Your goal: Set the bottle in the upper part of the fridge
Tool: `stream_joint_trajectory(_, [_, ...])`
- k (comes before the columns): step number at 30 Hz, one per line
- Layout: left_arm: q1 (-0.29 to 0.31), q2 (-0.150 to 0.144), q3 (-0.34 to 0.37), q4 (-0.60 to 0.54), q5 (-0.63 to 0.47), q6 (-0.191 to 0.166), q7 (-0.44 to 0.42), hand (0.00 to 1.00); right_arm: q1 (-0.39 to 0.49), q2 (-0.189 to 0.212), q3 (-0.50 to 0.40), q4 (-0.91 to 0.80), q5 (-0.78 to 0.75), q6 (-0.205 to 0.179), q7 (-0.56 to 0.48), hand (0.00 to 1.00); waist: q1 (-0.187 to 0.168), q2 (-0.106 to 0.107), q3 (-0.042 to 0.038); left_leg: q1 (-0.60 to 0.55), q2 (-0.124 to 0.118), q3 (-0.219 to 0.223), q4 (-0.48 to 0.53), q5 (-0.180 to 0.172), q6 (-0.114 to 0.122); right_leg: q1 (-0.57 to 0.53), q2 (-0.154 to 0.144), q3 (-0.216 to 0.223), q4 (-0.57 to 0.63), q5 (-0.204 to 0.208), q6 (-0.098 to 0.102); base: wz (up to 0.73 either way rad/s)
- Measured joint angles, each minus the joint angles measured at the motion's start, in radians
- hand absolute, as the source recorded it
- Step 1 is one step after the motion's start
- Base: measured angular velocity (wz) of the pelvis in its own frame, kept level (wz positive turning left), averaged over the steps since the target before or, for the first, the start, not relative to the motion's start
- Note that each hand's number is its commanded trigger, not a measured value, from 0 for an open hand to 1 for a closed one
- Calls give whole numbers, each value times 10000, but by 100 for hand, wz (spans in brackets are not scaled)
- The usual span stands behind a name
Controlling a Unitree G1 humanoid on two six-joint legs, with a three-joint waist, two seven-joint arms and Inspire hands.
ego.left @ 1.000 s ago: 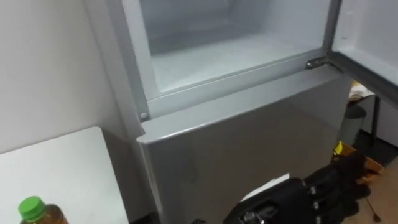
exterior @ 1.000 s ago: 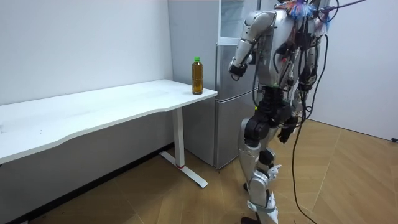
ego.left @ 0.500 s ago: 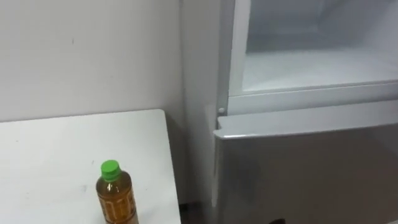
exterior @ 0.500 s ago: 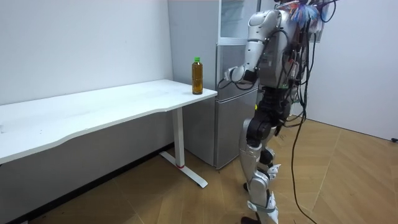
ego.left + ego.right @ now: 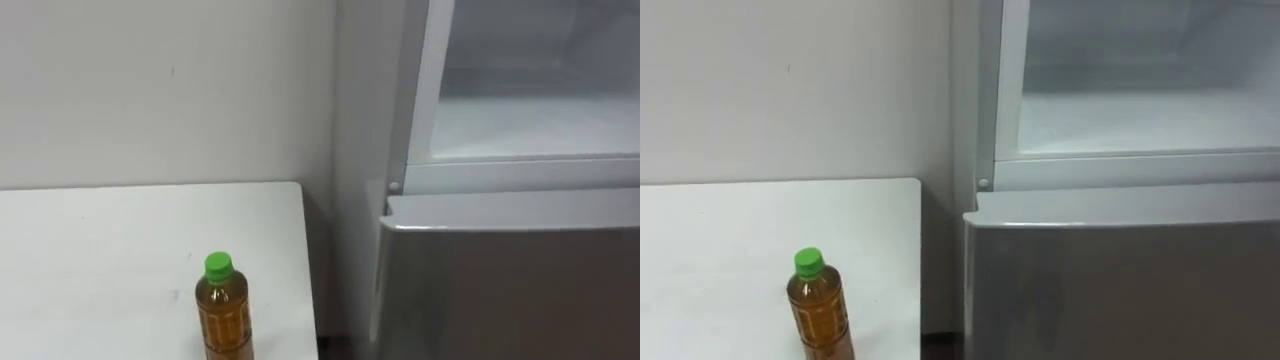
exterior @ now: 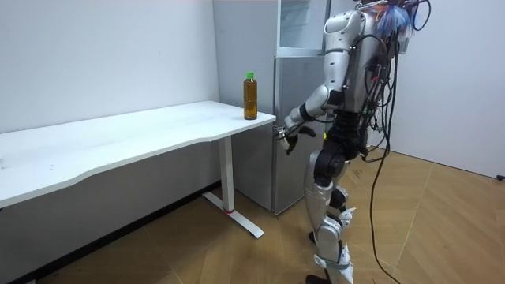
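The left hand (image 6: 290, 136) has dropped from chest height 1 second ago to waist level, centre of the room view, fingers loose and empty. The bottle (image 5: 224, 318) stands upright at lower left on the table (image 5: 90, 250), beside the fridge (image 5: 500, 270).

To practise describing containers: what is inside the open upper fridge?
Inside the upper fridge, only its pale floor and back wall show; its higher part is cut off, unseen. The bottle stands outside, on the table.
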Motion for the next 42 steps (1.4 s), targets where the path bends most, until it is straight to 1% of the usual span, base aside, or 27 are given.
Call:
stream_joint_trajectory(2, [182,-64,364,757,165,-307,364,0,63,11,10,-23,2,6,-3,0,84,-53,-2,50,0,7,-25,0,-1,23,2,3,4,0,-1,0])
stream_joint_trajectory(3, [180,-95,433,1053,172,-383,493,0,84,11,20,-22,4,8,-4,0,135,-73,9,85,-1,14,-35,0,-1,42,3,7,7,0,-1,0])
stream_joint_trajectory(4, [186,-152,566,1631,205,-481,755,0,138,18,69,-33,13,8,-4,0,216,-91,10,123,0,13,-40,0,-1,97,4,3,2,-1,0,0])
stream_joint_trajectory(5, [235,-153,619,2058,328,-567,1016,0,182,20,98,-39,11,9,-4,0,292,-127,-10,131,0,11,-51,-1,-2,105,3,0,4,-3,3,0])
stream_joint_trajectory(6, [265,-163,672,2290,368,-646,1136,0,183,20,99,-41,3,8,-7,0,326,-137,-10,132,0,11,-64,-2,-3,103,4,-1,3,-2,3,0])
stream_joint_trajectory(8, [282,-282,989,3475,385,-982,1597,0,210,47,87,-32,-36,-25,-8,0,420,-202,-18,143,5,-41,-164,-5,-6,106,2,-69,-2,-2,2,7])
stream_joint_trajectory(9, [290,-301,1065,3708,384,-1036,1713,0,237,62,91,-27,-36,-69,-9,0,454,-218,-22,142,7,-70,-172,-4,-6,115,0,-94,-3,-2,2,9])
stream_joint_trajectory(11, [355,-417,1351,4457,364,-1324,2231,0,291,72,90,-16,-37,-156,-20,0,530,-215,-19,172,15,-123,-172,-7,-10,169,3,-115,-11,-20,1,8])
stream_joint_trajectory(12, [384,-444,1409,4597,356,-1408,2346,0,289,77,89,0,-32,-197,-22,0,544,-216,-21,186,12,-147,-177,-7,-10,188,3,-117,-11,-26,6,9])
stream_joint_trajectory(13, [441,-546,1658,4934,340,-1638,2585,0,288,91,78,8,-27,-279,-32,0,575,-214,-20,231,7,-181,-201,-7,-10,234,3,-118,-12,-45,15,6])
stream_joint_trajectory(14, [481,-604,1813,5114,339,-1774,2712,0,296,106,72,10,-27,-341,-33,0,580,-211,-17,269,7,-187,-228,-7,-10,261,3,-123,-13,-57,16,6])
stream_joint_trajectory(15, [538,-688,2074,5457,339,-1970,2977,0,310,168,58,30,-26,-455,-47,0,578,-213,-16,315,9,-205,-248,-7,-10,306,5,-136,-14,-81,18,4])
stream_joint_trajectory(17, [639,-818,2632,5994,345,-2239,3445,0,313,275,28,55,-219,-601,-9,0,614,-224,-21,341,8,-222,-328,-9,-12,296,10,-140,-10,-102,22,0])
stream_joint_trajectory(18, [652,-843,2782,6106,347,-2268,3557,0,318,296,14,57,-270,-625,6,0,641,-236,-28,344,6,-221,-327,-9,-12,290,11,-139,-8,-103,23,-3])
stream_joint_trajectory(20, [662,-942,3287,6524,356,-2428,3913,0,325,356,-136,137,-445,-734,120,0,810,-267,-29,344,2,-221,-331,-14,-11,286,10,-140,-10,-106,26,0])
stream_joint_trajectory(23, [695,-984,3576,6765,338,-2479,4286,0,318,355,-128,273,-469,-744,192,0,885,-275,-30,351,4,-215,-348,-15,-11,287,10,-142,-14,-113,35,0])
stream_joint_trajectory(28, [648,-986,3608,6927,440,-2484,4849,0,297,364,-106,439,-454,-764,177,0,1061,-279,-24,355,4,-208,-356,-15,-10,295,14,-128,-18,-115,36,0])
stream_joint_trajectory(33, [633,-1059,3863,7048,850,-2517,5088,0,267,379,-154,476,-468,-771,163,0,1062,-279,-22,330,4,-234,-398,-18,-14,294,14,-143,-25,-118,36,1])
stream_joint_trajectory(37, [604,-1068,3875,7083,1135,-2553,5150,0,249,391,-177,471,-450,-786,172,0,1042,-266,-26,309,7,-256,-401,-21,-15,295,9,-176,-42,-119,38,0])
stream_joint_trajectory(42, [549,-1073,3779,7149,1143,-2553,5339,0,242,392,-177,468,-428,-850,192,0,1028,-255,-33,317,14,-313,-347,-20,-15,367,8,-227,-119,-119,37,4])
